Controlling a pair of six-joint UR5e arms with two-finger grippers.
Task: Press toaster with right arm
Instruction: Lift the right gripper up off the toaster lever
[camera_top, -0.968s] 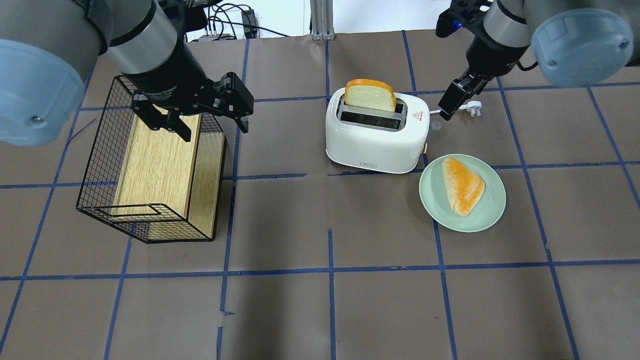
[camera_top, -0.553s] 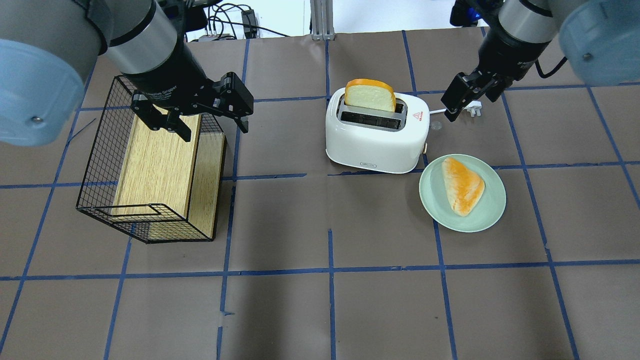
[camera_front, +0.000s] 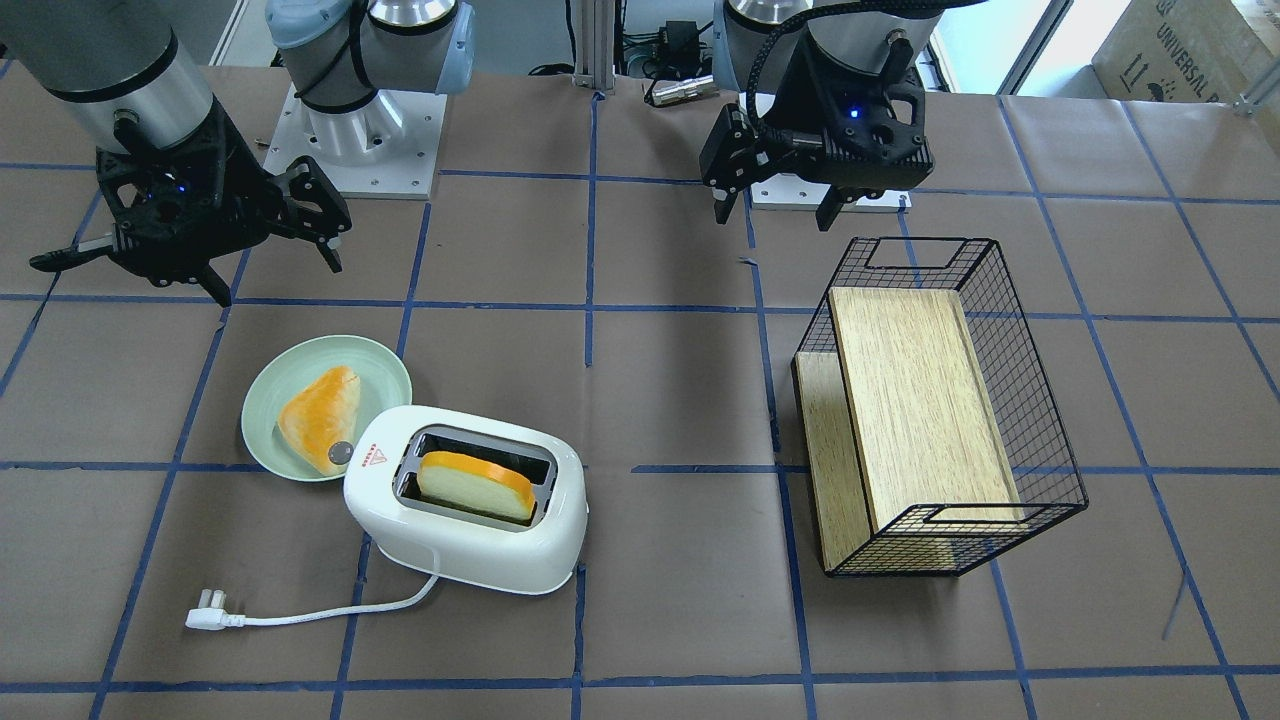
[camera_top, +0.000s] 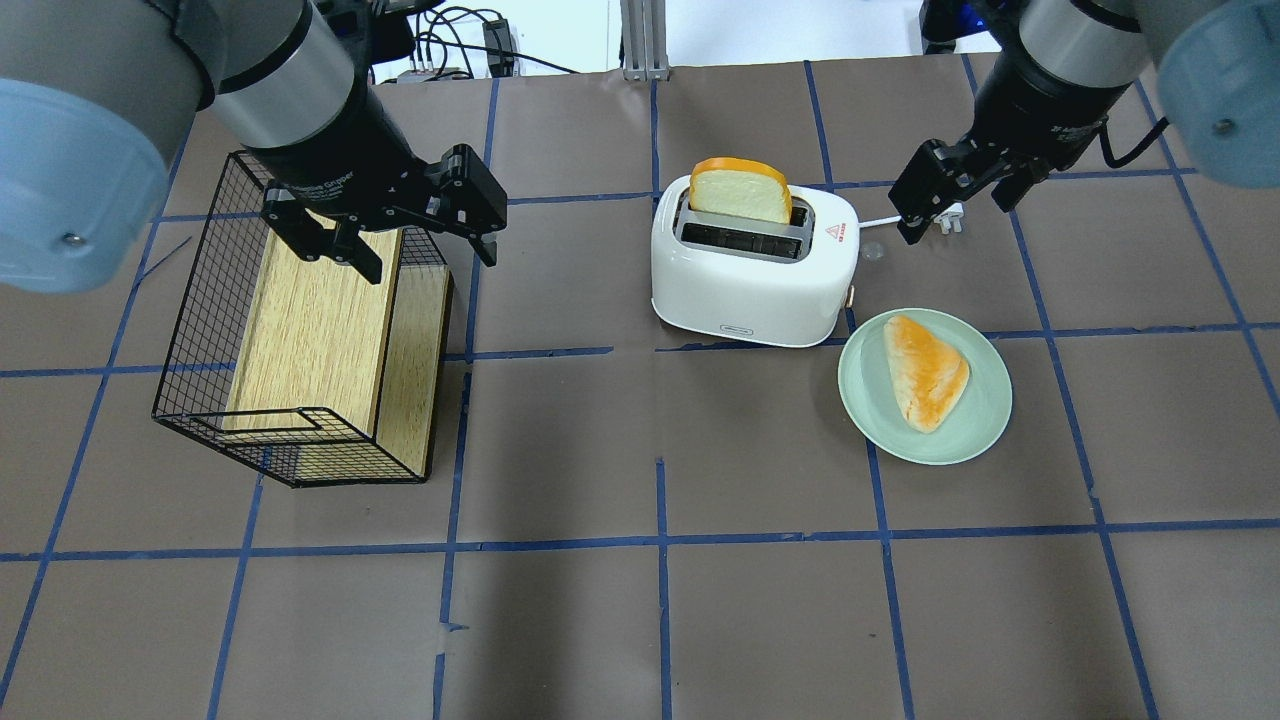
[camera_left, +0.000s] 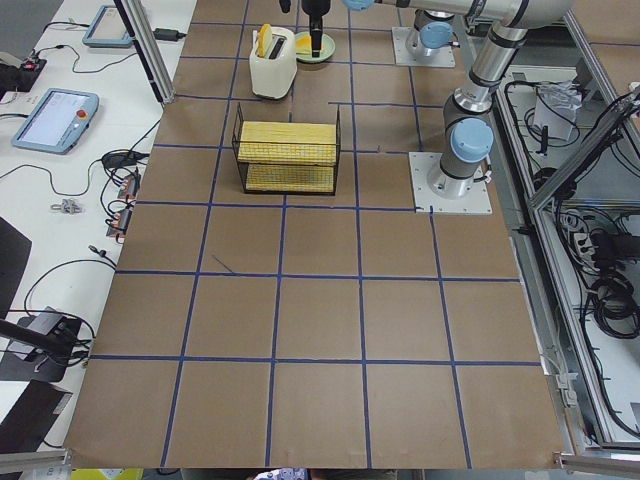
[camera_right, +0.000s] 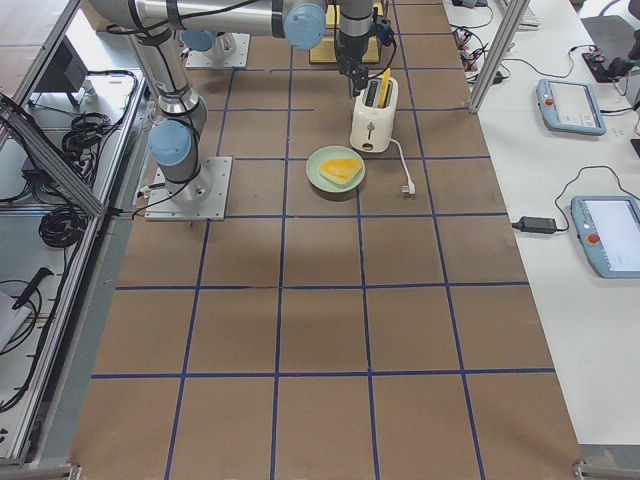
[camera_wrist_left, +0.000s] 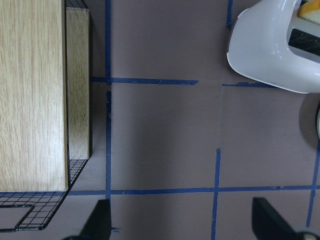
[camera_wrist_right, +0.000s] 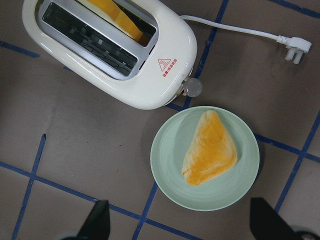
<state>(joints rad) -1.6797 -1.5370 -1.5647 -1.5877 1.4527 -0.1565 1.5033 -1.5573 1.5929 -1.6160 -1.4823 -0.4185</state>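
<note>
The white toaster (camera_top: 750, 285) stands mid-table with a toast slice (camera_top: 740, 190) upright in its far slot. Its round lever knob (camera_wrist_right: 192, 87) sticks out of the end that faces the plate. Its cord runs to the plug (camera_front: 205, 615). My right gripper (camera_top: 955, 215) is open and empty. It hangs above the table over the plug, to the right of the toaster's knob end, and touches nothing. In the right wrist view the toaster (camera_wrist_right: 165, 75) lies at the upper left. My left gripper (camera_top: 433, 265) is open and empty over the basket's far right corner.
A pale green plate (camera_top: 985, 430) with a piece of bread (camera_top: 925, 370) sits just right of the toaster's front corner. A black wire basket (camera_top: 200, 330) with a wooden board (camera_top: 310, 330) in it lies at the left. Blue tape lines cross the brown table.
My right arm has swung to the right and its wrist has turned, so both spread fingers now show. The toaster, the toast and my left arm have not moved.
</note>
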